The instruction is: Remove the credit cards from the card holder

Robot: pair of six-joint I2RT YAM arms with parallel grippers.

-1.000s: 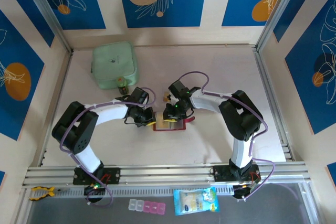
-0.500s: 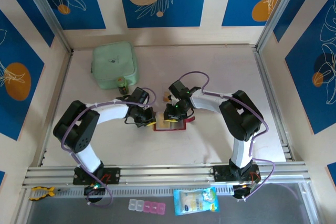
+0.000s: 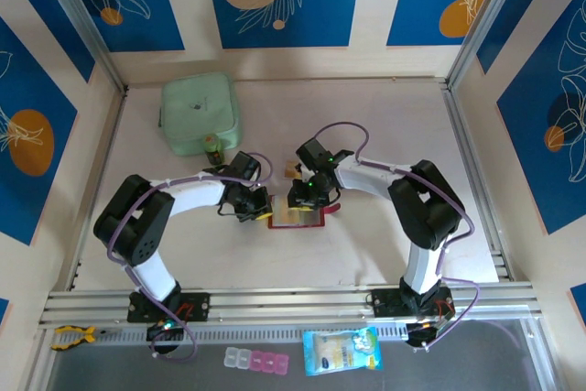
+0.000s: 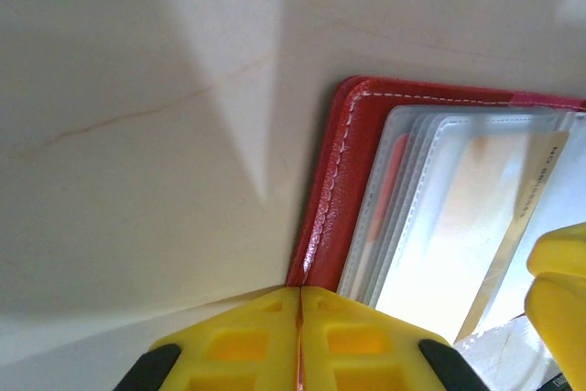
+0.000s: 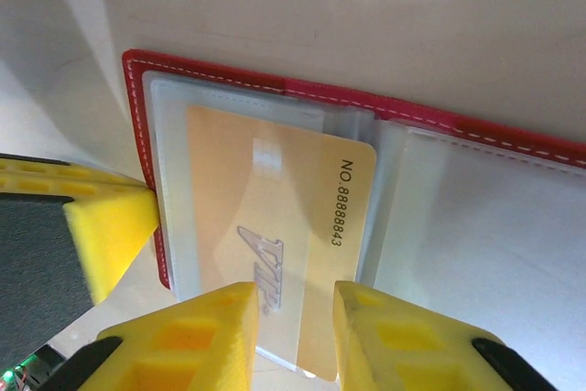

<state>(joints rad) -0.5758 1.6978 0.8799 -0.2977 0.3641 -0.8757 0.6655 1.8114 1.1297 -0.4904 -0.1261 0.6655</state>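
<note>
From above, the card holder (image 3: 298,218) lay open between my left gripper (image 3: 260,211) and right gripper (image 3: 298,200). My left wrist showed jaws pressed together at its red edge. My right wrist showed jaws slightly apart over a tan credit card (image 5: 275,226), pocketed; another already lay out on the table

Card holder (image 5: 458,122) glossy red leather-like; pockets (image 5: 476,226) clear plastic; credit card (image 5: 275,217) smooth; table (image 4: 137,89) matt.

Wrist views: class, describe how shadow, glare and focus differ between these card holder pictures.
Left wrist: a pointed shadow crosses the table, glare washes out the clear pockets of the card holder, the left gripper is blurred. Right wrist: print on the credit card is sharp, the right gripper soft.
</note>
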